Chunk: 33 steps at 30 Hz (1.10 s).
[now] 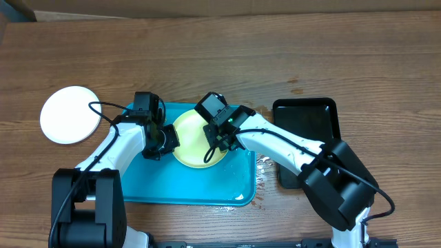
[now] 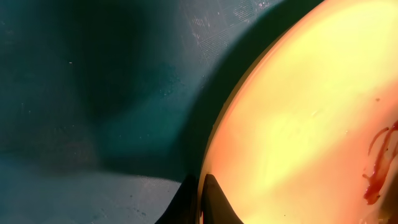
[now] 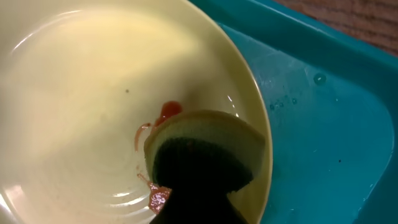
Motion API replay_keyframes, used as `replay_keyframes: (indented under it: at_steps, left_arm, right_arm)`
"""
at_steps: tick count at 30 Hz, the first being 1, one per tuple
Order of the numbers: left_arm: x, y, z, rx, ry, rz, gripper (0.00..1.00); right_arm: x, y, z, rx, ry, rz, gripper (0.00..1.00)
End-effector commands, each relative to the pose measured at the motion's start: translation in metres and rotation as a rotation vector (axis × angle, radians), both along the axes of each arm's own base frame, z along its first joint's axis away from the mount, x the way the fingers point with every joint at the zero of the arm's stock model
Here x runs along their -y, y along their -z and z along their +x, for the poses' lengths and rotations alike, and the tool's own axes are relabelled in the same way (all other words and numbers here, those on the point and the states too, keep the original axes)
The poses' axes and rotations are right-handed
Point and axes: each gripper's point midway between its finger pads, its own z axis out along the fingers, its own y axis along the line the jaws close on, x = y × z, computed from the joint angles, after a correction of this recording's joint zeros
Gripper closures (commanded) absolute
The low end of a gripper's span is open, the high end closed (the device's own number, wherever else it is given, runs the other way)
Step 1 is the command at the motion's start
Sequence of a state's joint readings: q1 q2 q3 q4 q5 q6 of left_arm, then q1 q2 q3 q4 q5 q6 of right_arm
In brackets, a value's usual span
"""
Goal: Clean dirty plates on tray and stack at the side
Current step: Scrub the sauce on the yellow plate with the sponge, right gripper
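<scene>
A pale yellow plate (image 1: 189, 140) lies on the cyan tray (image 1: 186, 187), with a red-brown smear (image 3: 166, 112) on it. My left gripper (image 1: 165, 142) is shut on the plate's left rim, which shows between its fingertips in the left wrist view (image 2: 202, 200). My right gripper (image 1: 218, 138) is shut on a yellow sponge with a dark scouring face (image 3: 205, 146), and presses it onto the plate (image 3: 93, 87) next to the smear. A white plate (image 1: 69, 115) sits on the table left of the tray. The other white plate is not in view.
A black glossy tray (image 1: 306, 122) lies right of the cyan tray, partly under my right arm. Water drops (image 1: 260, 165) wet the wood by the cyan tray's right edge. The tray floor (image 3: 323, 124) is wet beside the plate.
</scene>
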State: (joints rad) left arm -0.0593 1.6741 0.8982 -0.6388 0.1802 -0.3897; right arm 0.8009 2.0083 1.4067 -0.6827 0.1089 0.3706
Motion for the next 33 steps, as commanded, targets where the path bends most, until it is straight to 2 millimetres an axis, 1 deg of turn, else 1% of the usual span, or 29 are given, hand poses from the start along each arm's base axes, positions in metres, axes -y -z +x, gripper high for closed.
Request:
replay_keyframes:
  at_steps: [1,3,4,5,7,8,9,10,11,14,16,17,20,24,25,27,31,33]
  left_arm:
    - [0.003,0.007,-0.007,-0.026,0.024,0.000,0.96]
    - [0.003,0.007,-0.007,-0.026,0.024,0.000,0.96]
    - [0.003,0.007,-0.007,-0.026,0.024,0.000,0.96]
    - [0.003,0.007,-0.007,-0.026,0.024,0.000,0.96]
    - [0.003,0.007,-0.007,-0.026,0.024,0.000,0.96]
    - [0.003,0.007,-0.007,-0.026,0.024,0.000,0.96]
    - [0.003,0.007,-0.007,-0.026,0.024,0.000,0.96]
    - [0.003,0.007,-0.007,-0.026,0.024,0.000,0.96]
    - [0.003,0.007,-0.007,-0.026,0.024,0.000,0.96]
    - [0.003,0.007,-0.008,-0.027,0.024,0.000,0.96]
    - [0.003,0.007,-0.007,-0.026,0.024,0.000,0.96]
    - [0.003,0.007,-0.007,-0.026,0.024,0.000,0.96]
    - [0.003,0.007,-0.007,-0.026,0.024,0.000,0.96]
    - [0.003,0.007,-0.007,-0.026,0.024,0.000,0.96]
    - [0.003,0.007,-0.007,-0.026,0.024,0.000,0.96]
    - [0.003,0.007,-0.007,-0.026,0.024,0.000,0.96]
    - [0.003,0.007,-0.007,-0.026,0.024,0.000,0.96]
    - [0.002,0.007,-0.008,-0.027,0.024,0.000,0.96]
  right_arm:
    - [-0.002,-0.002,0.005,-0.014,0.151,0.043,0.92]
    - [-0.001,-0.002,0.004,-0.020,0.176,0.050,0.78]
    - [-0.002,-0.003,0.005,-0.018,0.177,0.053,0.75]
    - [-0.002,-0.003,0.005,-0.016,0.177,0.055,0.75]
    - [-0.001,-0.003,0.007,-0.016,0.193,0.061,0.86]
    - [0.001,-0.003,0.008,-0.022,0.216,0.065,0.87]
    - [0.002,-0.003,0.009,-0.029,0.237,0.071,0.85]
    - [0.003,-0.003,0.009,-0.036,0.240,0.074,0.79]
    - [0.005,-0.002,0.010,-0.038,0.245,0.075,0.69]
    - [0.006,-0.004,0.009,-0.052,0.209,0.061,0.58]
    - [0.010,-0.009,0.007,-0.059,0.161,0.027,0.50]
    - [0.010,-0.013,0.006,-0.061,0.128,0.010,0.47]
    - [0.014,-0.018,0.001,-0.076,0.074,-0.032,0.46]
    - [0.019,-0.012,-0.011,-0.114,0.060,-0.064,0.51]
    - [0.018,-0.008,-0.018,-0.122,0.048,-0.074,0.53]
    - [0.015,-0.005,-0.022,-0.127,0.037,-0.079,0.53]
    - [0.001,-0.005,-0.025,-0.104,0.008,-0.058,0.51]
    - [0.000,-0.005,-0.027,-0.095,0.002,-0.068,0.52]
